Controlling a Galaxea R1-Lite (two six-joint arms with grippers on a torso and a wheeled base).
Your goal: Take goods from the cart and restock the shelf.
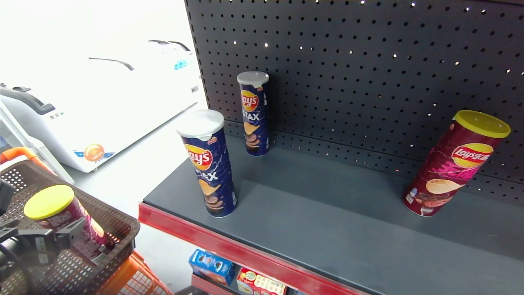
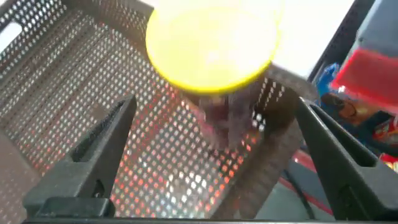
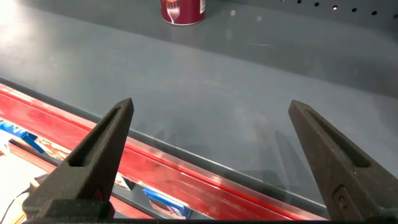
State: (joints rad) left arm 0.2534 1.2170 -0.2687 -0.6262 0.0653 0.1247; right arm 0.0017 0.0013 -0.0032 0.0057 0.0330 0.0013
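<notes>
While left gripper (image 2: 214,104) gapes wide at the yellow-lidded can (image 2: 211,46) | centre, close mid-body, lift upright | right gripper (image 3: 211,109) wide too

Chip cans: four in total.

Blue with pale lid: two, both standing on the shelf (image 1: 327,229). The near blue can (image 1: 209,164) is at the left front and the far blue can (image 1: 254,114) is against the pegboard (image 1: 368,61).

Maroon with yellow lid: two. The shelf maroon can (image 1: 454,164) is at the far right, and the cart maroon can (image 1: 61,213) is inside the cart basket (image 1: 118,223) at the near left.

Perforated cart baskets: two.

Boxed goods on the lower tier, below the red shelf edge: at least three seen, two blue boxes (image 1: 211,266) and one red and white box (image 1: 260,282).
</notes>
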